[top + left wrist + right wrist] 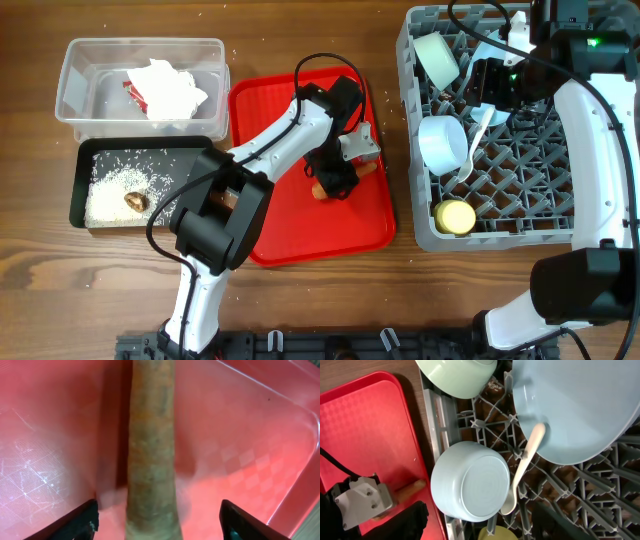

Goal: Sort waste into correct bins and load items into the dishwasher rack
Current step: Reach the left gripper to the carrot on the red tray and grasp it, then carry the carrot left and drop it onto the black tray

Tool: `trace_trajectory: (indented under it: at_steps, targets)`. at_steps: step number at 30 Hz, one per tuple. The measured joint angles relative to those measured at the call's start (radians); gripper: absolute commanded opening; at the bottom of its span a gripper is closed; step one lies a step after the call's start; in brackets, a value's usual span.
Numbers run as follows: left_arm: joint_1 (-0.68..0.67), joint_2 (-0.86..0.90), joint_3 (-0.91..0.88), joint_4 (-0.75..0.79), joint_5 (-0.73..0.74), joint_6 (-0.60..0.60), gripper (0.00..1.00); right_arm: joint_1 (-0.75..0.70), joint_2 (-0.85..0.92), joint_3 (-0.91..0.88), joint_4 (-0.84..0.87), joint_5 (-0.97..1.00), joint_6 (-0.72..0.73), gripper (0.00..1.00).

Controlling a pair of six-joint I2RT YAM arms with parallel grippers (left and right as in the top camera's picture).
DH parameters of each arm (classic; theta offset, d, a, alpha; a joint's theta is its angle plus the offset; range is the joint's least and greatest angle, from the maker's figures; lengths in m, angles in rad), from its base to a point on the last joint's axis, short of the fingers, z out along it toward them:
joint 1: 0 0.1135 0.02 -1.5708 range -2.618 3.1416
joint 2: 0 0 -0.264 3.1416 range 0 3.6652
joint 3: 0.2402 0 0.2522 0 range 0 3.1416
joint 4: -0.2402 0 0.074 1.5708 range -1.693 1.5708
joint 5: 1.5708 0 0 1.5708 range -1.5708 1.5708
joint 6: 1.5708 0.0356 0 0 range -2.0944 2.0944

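Observation:
My left gripper (335,180) is low over the red tray (300,235), open, its fingers (160,522) straddling the orange carrot (150,435) without touching it. My right gripper (487,88) is open and empty above the grey rack (540,200). The rack holds an upturned pale blue bowl (470,487), a second bowl (457,375), the plate (580,405), the white spoon (522,470) and the yellow cup (455,216). The clear tub (80,60) holds the napkin (170,85) and wrapper (135,92). The black tray (80,185) holds rice (110,205) and the brown lump (137,200).
The red tray lies between the bins at the left and the rack at the right. The left arm's cable loops above the red tray.

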Motion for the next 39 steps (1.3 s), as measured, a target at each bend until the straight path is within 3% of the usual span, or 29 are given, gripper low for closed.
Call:
trace_trajectory:
  at_steps: [23,25,27,30,35,39]
  targets:
    - [-0.001,0.0,-0.003,0.03,-0.16,-0.194,0.46,0.0,0.0,0.0,0.0,0.0,0.0,0.7]
    - [-0.003,0.0,-0.003,0.031,-0.163,-0.203,0.4,0.0,0.0,0.0,0.0,0.0,0.0,0.7]
    - [-0.01,0.0,-0.003,0.032,-0.165,-0.21,0.24,0.0,0.0,0.0,0.0,0.0,0.0,0.7]
    - [-0.021,0.001,-0.003,0.036,-0.176,-0.215,0.11,0.0,0.0,0.0,0.0,0.0,0.0,0.7]
    - [-0.021,0.001,0.003,0.026,-0.188,-0.219,0.06,0.0,0.0,0.0,0.0,0.0,0.0,0.7]
    - [-0.025,0.003,0.07,-0.064,-0.312,-0.292,0.08,0.0,0.0,0.0,-0.001,0.0,0.0,0.7]
